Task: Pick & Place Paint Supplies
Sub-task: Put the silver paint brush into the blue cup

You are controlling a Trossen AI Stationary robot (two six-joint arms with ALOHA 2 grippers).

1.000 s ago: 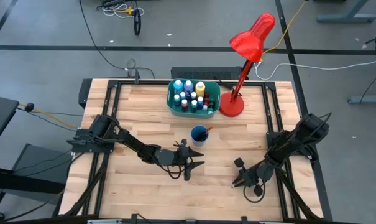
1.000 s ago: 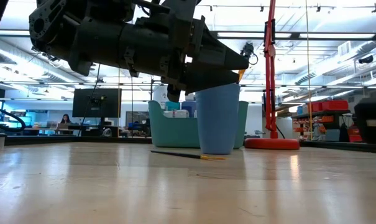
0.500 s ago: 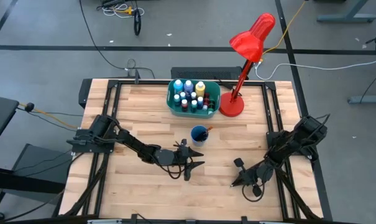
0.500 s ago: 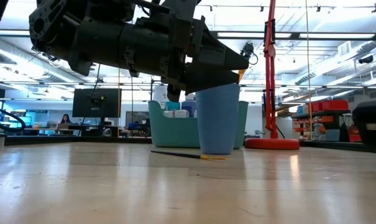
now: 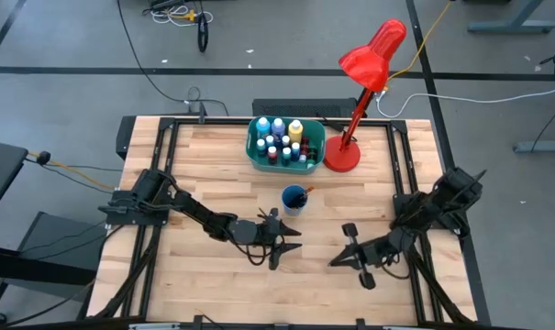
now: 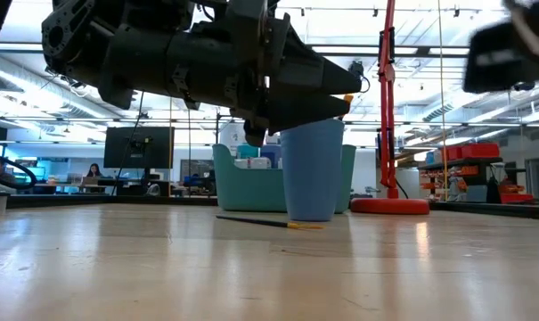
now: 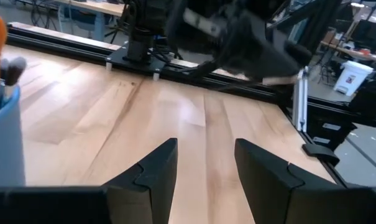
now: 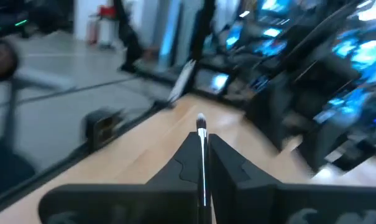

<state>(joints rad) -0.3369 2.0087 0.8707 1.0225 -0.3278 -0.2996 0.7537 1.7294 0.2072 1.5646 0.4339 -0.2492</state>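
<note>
A blue cup point(image 5: 294, 198) holding paintbrushes stands mid-table, and a teal tub point(image 5: 255, 145) behind it holds several paint bottles point(image 5: 279, 128). One thin paintbrush point(image 6: 269, 222) lies flat on the table in front of the blue cup point(image 6: 312, 169). My left gripper point(image 5: 289, 240) hovers open just in front of the cup, with nothing between its fingers point(image 7: 151, 171). My right gripper point(image 5: 334, 262) is to its right, clear of the table, shut on a thin paintbrush point(image 8: 201, 134). My right gripper pinches the paintbrush's thin shaft point(image 8: 203, 163) between its two fingers. The brush runs along the fingers and its bristle tip point(image 8: 201, 121) sticks out past them. The fingers lie about level, pointing toward the table's left, and the brush is lifted clear of the table.
A red desk lamp stands on its base point(image 5: 342, 158) to the right of the tub, and its pole point(image 6: 390, 98) rises behind the cup. Black rails point(image 5: 167, 147) frame the tabletop. Bare wood lies along the near side.
My right gripper has risen from the table and tipped up from pointing downward to about level. It has also drifted a little toward the table's left. It now shows blurred at the top right of the low view. My left gripper has kept its place.
</note>
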